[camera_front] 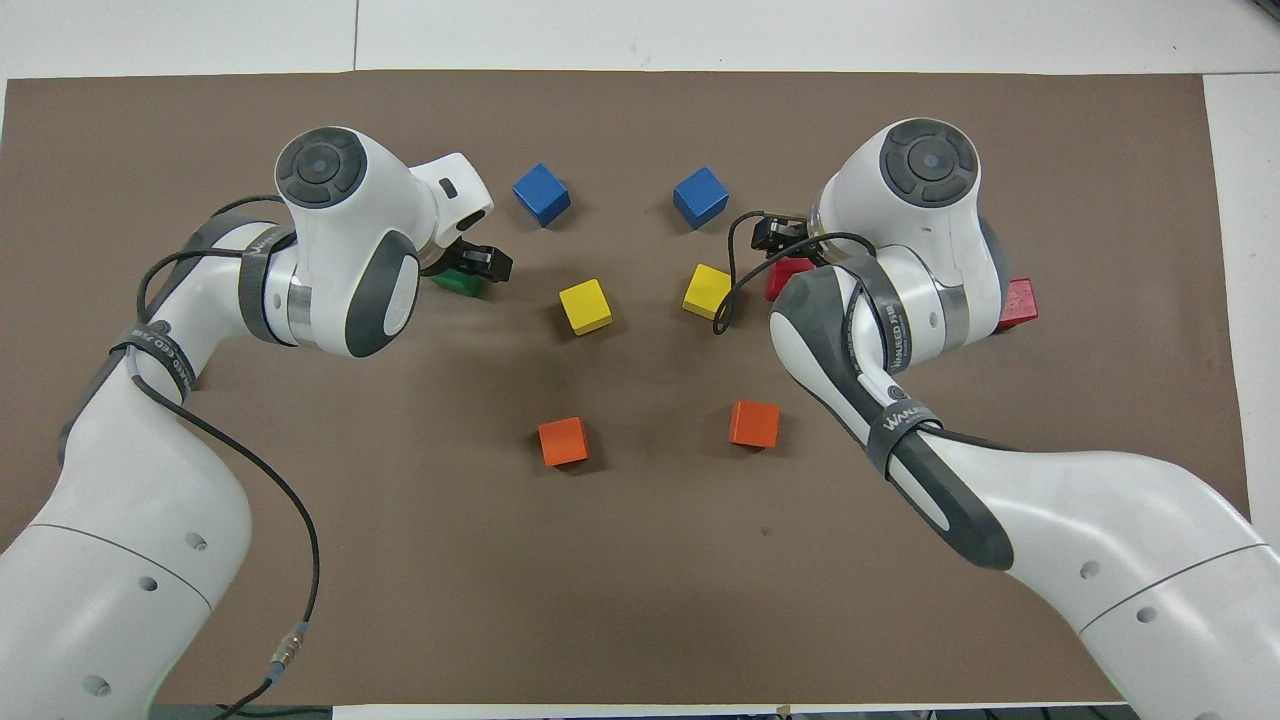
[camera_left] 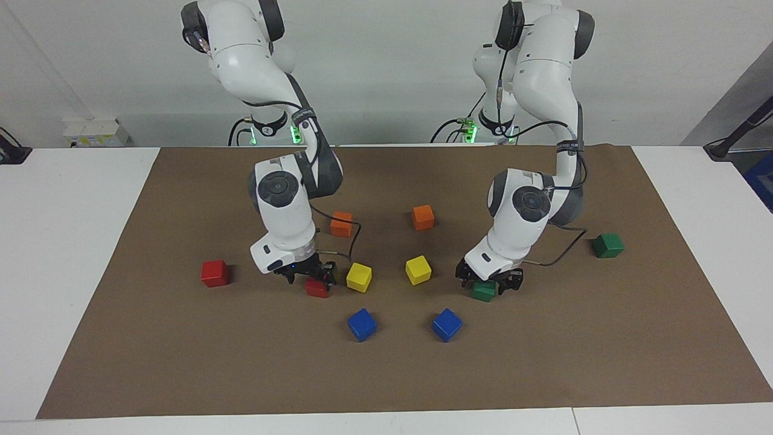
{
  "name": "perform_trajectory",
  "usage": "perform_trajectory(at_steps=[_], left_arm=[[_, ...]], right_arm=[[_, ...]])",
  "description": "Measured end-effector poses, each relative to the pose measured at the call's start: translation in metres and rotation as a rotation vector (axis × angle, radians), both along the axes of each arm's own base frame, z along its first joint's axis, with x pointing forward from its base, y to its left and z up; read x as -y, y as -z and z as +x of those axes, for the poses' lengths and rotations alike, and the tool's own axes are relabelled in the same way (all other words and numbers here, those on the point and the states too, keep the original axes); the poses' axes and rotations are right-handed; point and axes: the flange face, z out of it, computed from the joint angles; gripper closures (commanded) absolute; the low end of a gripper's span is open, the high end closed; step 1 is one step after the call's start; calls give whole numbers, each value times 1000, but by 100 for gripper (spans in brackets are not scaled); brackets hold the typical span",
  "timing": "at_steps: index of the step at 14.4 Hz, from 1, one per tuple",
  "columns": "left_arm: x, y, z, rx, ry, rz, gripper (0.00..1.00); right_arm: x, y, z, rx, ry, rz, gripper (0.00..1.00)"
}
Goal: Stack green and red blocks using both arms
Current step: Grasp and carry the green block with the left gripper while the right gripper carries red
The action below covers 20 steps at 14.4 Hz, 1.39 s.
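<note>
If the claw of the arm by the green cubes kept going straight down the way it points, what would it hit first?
Probably the green block right under the left gripper. Its fingers already sit around that cube, low over the brown mat; whether they touch it is unclear.

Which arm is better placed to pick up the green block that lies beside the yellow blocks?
The left. The left gripper is already down around that green block. The right gripper is at a red block, toward the right arm's end.

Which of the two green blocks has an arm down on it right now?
The green block beside the yellow ones, under the left end effector. The other green block sits alone toward the left arm's end.
</note>
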Motion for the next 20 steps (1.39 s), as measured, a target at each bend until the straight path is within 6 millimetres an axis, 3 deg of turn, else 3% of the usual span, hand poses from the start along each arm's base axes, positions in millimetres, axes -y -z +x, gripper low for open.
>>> perform_trajectory(at_steps=[2,3,4,7,10,13,14,18,20], left_arm=[[0,1,0,1,0,2,32],[0,1,0,2,-2,2,57],[0,1,0,3,-1,4,100],[-3,1,1,13,14,32,100],[-7,-3,3,6,8,43,100],[-21,-31,13,5,-57,35,100],[-37,-48,17,5,-93,24,100],[-156,-138,10,-31,-220,22,100],[-196,-161,-2,-43,-232,25,100]], right_arm=[[-4,6,-5,2,-6,2,0],[-7,7,-8,2,-1,3,0],[-13,8,-10,4,10,6,0],[-26,8,-15,7,14,9,0],[-23,9,-14,8,18,8,0],[-20,10,-13,15,23,9,0],[-19,10,-13,15,24,9,0],[-18,19,-16,22,24,12,0],[-17,25,-19,15,24,10,5]])
